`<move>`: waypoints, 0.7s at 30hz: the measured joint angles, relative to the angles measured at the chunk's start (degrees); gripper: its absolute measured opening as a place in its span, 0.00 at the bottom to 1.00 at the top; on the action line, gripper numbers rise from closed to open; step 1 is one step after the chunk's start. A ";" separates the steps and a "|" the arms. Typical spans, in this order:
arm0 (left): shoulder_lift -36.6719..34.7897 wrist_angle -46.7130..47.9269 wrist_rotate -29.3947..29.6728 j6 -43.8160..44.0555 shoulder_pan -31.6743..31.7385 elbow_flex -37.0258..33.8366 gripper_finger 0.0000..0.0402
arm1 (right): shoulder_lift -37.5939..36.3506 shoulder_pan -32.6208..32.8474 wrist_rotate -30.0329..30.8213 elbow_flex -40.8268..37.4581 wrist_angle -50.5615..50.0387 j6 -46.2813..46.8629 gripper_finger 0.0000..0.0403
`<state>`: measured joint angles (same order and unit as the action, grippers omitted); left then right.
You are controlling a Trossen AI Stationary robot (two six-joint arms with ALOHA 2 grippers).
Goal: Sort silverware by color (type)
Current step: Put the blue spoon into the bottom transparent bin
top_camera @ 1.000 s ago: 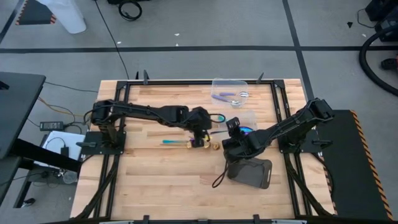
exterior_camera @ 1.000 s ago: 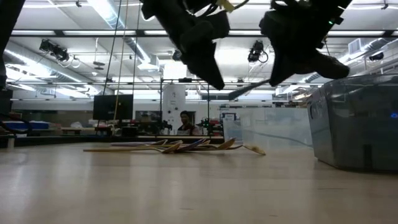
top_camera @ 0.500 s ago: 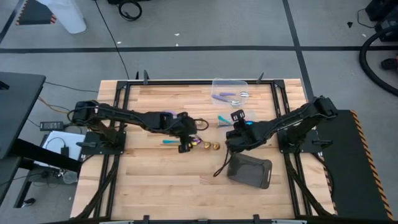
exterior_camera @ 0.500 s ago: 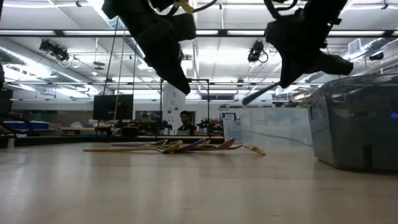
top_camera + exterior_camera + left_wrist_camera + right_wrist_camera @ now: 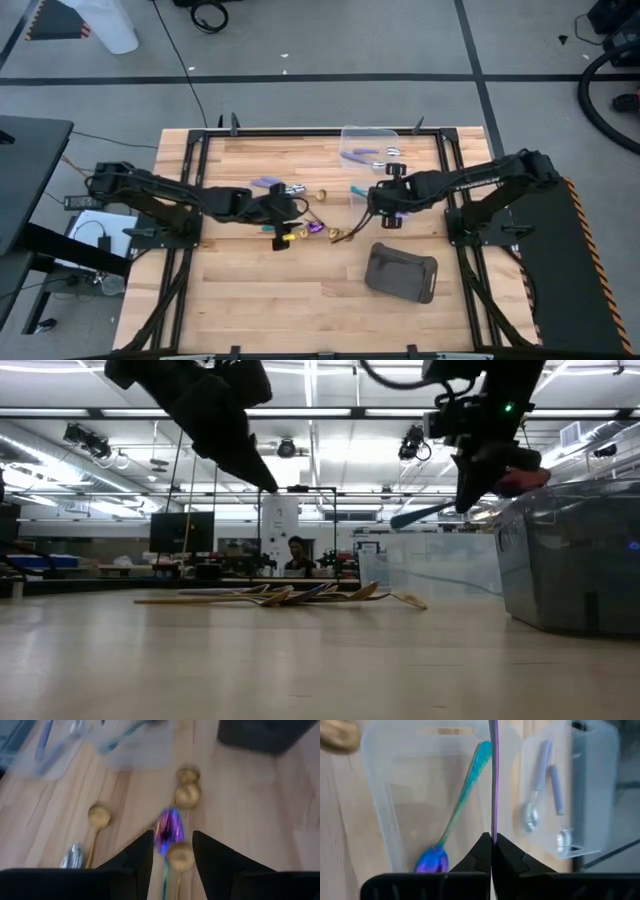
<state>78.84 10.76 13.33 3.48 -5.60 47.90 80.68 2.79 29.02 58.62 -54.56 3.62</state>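
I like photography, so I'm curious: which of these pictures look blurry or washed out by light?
Left wrist view: motion-smeared, the gold spoons soft-edged. Low view: bright ceiling lights leave both arms as dark silhouettes. Right wrist view: fairly crisp, the right hand pinching a thin handle. High view: evenly lit.

Spoons [image 5: 318,228] between arms, tubs [image 5: 370,146] behind.

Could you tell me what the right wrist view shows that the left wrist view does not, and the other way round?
Only the right wrist view shows the right gripper shut on a thin iridescent utensil, held above a clear tub with one iridescent spoon inside, and a second tub with lilac-handled spoons.

Only the left wrist view shows the open left gripper above loose gold spoons, a purple iridescent spoon and the dark grey tray.

Both share the wooden table and sorted tubs, blurred in the left view.
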 joint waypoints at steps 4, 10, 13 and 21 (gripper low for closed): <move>-2.59 0.84 0.95 0.67 -0.46 -2.66 0.36 | -0.78 -3.85 -3.52 -2.00 2.20 3.79 0.03; -3.54 0.77 1.07 2.78 -1.11 -3.67 0.36 | -0.97 -8.32 -8.80 -4.96 7.50 7.59 0.03; -3.54 1.32 1.06 3.40 -1.46 -3.69 0.36 | -0.45 -9.89 -9.95 -6.36 9.28 8.61 0.03; -3.51 1.98 1.01 4.22 -1.54 -3.69 0.36 | -0.07 -11.06 -11.76 -10.67 12.67 9.02 0.09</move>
<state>75.33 12.73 14.35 7.70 -7.14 44.21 80.62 -8.27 17.26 47.94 -41.88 12.64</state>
